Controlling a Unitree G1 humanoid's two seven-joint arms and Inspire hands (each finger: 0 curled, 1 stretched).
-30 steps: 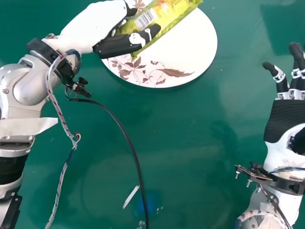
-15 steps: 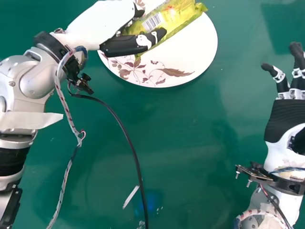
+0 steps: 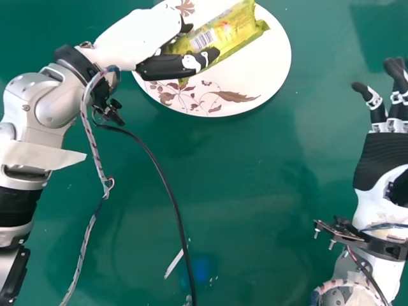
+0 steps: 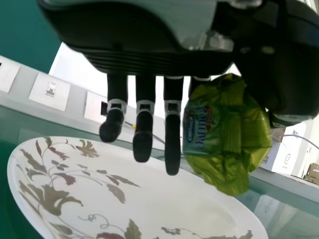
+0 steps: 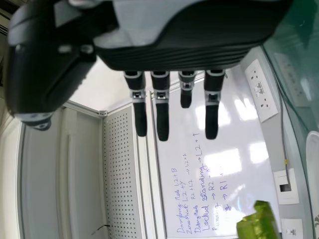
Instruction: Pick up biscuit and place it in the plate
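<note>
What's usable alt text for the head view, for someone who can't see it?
The robot's left hand holds a yellow-green biscuit packet over a white, leaf-patterned plate on a green table. The right hand, fingers extended, is at the view's right edge.

This looks like a robotics lab. A whiteboard (image 5: 199, 119) carries handwritten notes, beside a perforated panel (image 5: 121, 174); a socket plate (image 5: 261, 89) is on the wall. In the head view, a robot arm (image 3: 48, 111) with exposed wiring (image 3: 93, 153) comes over the green surface (image 3: 242, 210) from the left.
</note>
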